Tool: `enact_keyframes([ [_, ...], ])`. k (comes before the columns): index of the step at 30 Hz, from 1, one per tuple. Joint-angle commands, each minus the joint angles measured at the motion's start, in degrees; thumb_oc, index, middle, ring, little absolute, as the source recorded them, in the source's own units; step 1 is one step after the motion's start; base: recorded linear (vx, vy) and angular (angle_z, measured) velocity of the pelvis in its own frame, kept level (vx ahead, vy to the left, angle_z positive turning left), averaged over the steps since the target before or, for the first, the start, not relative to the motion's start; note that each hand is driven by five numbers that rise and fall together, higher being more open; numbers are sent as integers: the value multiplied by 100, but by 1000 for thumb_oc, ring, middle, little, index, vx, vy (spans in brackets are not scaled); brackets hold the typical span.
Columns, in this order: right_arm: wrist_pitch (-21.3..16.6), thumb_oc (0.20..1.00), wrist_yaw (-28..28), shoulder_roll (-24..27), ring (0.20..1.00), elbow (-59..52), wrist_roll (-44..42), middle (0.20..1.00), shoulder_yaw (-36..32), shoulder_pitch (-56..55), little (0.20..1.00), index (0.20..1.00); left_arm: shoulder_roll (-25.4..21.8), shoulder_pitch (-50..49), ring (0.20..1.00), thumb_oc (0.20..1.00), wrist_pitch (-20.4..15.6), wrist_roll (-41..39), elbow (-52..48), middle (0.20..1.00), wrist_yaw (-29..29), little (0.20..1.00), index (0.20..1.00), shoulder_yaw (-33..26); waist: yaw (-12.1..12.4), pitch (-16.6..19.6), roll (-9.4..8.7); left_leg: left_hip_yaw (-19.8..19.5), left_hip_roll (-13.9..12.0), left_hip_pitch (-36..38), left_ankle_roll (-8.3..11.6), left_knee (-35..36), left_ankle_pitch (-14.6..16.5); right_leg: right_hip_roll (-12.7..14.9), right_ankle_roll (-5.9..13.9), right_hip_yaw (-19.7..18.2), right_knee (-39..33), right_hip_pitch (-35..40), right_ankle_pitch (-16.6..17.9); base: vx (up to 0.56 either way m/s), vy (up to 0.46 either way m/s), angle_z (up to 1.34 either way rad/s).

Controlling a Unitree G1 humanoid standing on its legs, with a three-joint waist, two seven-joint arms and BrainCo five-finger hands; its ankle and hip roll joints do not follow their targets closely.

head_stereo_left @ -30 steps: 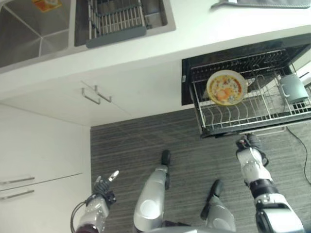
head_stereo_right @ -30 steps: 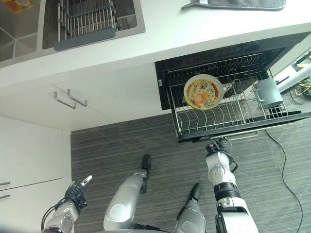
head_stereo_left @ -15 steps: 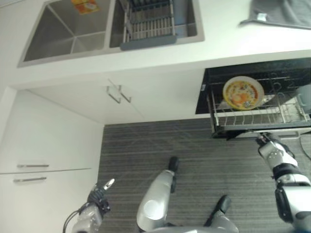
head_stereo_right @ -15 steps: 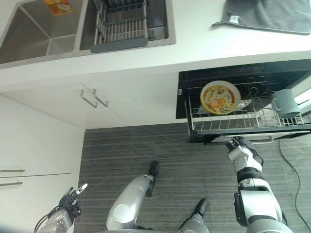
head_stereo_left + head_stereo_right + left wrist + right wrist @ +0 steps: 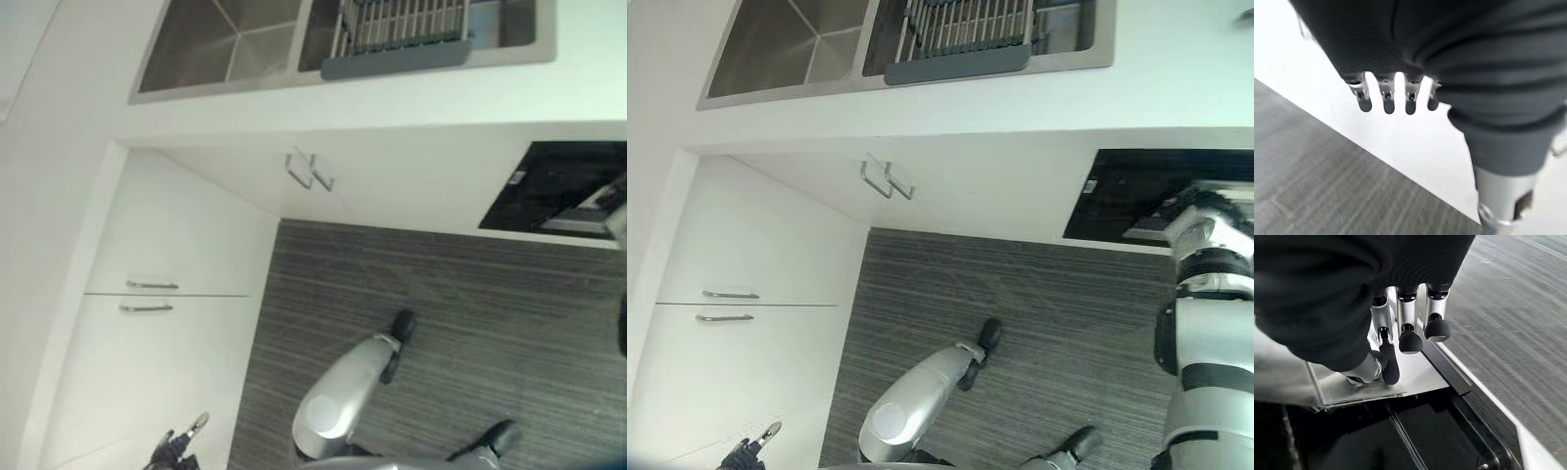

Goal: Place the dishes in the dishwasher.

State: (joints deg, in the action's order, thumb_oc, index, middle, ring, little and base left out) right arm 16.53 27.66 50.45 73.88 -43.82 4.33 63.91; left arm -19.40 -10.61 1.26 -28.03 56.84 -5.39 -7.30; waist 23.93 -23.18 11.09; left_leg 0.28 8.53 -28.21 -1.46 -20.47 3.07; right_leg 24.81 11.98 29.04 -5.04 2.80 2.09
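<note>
White cabinets (image 5: 754,323) and a white counter (image 5: 921,103) here, floor (image 5: 1019,294) is dark grey with thin stripes, dishwasher (image 5: 1136,186) opening is black, sink (image 5: 794,39) is steel grey.

A home kitchen: steel sink (image 5: 803,44) in white counter (image 5: 921,103); handled cabinets (image 5: 745,323); built-in dishwasher (image 5: 1136,191).

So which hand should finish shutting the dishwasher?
Right. The right hand is already at the dishwasher opening, its fingers curled against the silver front edge. The left hand hangs low beside the white cabinets, far from it.
</note>
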Motion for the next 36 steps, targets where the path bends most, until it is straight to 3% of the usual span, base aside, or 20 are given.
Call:
enact_keyframes([
  [1,-477,200,-460,279,200,-736,286,200,687,1142,200,200,-525,-121,1000,1000,60,309,-74,1000,81,1000,1000,309,270,244,92,-212,-677,-357,887,778,-763,-15,63,-92,304,395,-474,102,142,-3],
  [7,-516,200,-502,662,200,-638,344,200,1460,2180,200,200,-625,-210,1000,1000,114,505,-130,1000,623,1000,1000,167,309,286,0,-66,-759,-603,924,566,-723,127,131,-16,285,234,-288,47,66,4],
  [12,-410,200,-808,643,200,-697,454,200,1463,2045,200,200,-755,-312,1000,1000,103,438,-384,1000,742,1000,1000,150,350,265,-174,-68,-896,-665,943,262,-564,112,120,34,393,232,-282,-2,-54,-4],
  [13,-466,1000,-910,561,1000,-778,462,1000,1321,1764,1000,1000,-774,-332,1000,1000,25,376,-428,1000,737,1000,1000,173,350,275,-236,-73,-986,-624,959,230,-537,66,126,58,385,281,-284,-24,-116,-4],
  [16,-484,1000,-1160,461,1000,-839,268,1000,1178,1519,1000,1000,-826,-342,1000,1000,-26,320,-500,1000,758,1000,1000,198,335,267,-285,-66,-1062,-581,967,215,-524,11,125,70,358,323,-291,-37,-94,-11],
  [20,-834,1000,-1177,199,1000,-1271,-64,1000,656,799,1000,1000,-799,-341,1000,1000,-102,222,-644,1000,725,1000,1000,180,257,243,-405,-56,-1176,-495,984,247,-518,-95,111,55,288,378,-249,-69,-108,-14],
  [23,-1040,1000,-1187,-350,1000,-2560,-200,1000,-117,-685,1000,1000,-719,-372,1000,1000,-250,112,-827,1000,687,1000,1000,116,80,177,-553,-22,-1290,-369,968,311,-520,-199,70,-39,288,372,-253,-113,-116,-8],
  [26,-1291,1000,-1193,-1314,1000,-4518,-304,1000,-708,-2682,1000,1000,-573,-482,1000,1000,-444,-126,-1076,1000,556,1000,1000,4,-178,79,-727,46,-1341,-266,841,481,-661,-295,27,-174,272,282,-137,-178,-80,-7],
  [30,-1605,1000,-936,-2413,1000,-5942,453,1000,-533,-4179,1000,1000,-394,-568,1000,1000,-918,-378,-1366,1000,596,1000,1000,-37,-491,13,-927,196,-1437,-23,792,786,-691,-466,12,-417,207,252,-115,-147,-126,-26],
  [31,-1710,1000,-1031,-2634,1000,-6133,548,1000,-472,-4616,1000,1000,-322,-592,1000,1000,-1104,-305,-1554,1000,851,1000,1000,13,-581,16,-1007,258,-1459,91,767,926,-700,-536,6,-490,193,246,-124,-173,-144,-32],
  [33,-1900,1000,-1178,-2828,1000,-6106,889,1000,-346,-5052,1000,1000,-311,-629,1000,1000,-1254,-63,-1748,1000,900,1000,1000,244,-679,72,-1109,342,-1501,258,751,1113,-710,-627,-1,-570,194,248,-137,-170,-160,-13],
  [36,-1877,1000,-1341,-2915,1000,-5913,1041,1000,-190,-5277,1000,1000,-368,-588,1000,1000,-1278,-158,-1905,1000,1189,1000,1000,493,-766,175,-1223,409,-1560,466,728,1258,-710,-784,-30,-642,281,353,-278,-169,-179,-15],
])
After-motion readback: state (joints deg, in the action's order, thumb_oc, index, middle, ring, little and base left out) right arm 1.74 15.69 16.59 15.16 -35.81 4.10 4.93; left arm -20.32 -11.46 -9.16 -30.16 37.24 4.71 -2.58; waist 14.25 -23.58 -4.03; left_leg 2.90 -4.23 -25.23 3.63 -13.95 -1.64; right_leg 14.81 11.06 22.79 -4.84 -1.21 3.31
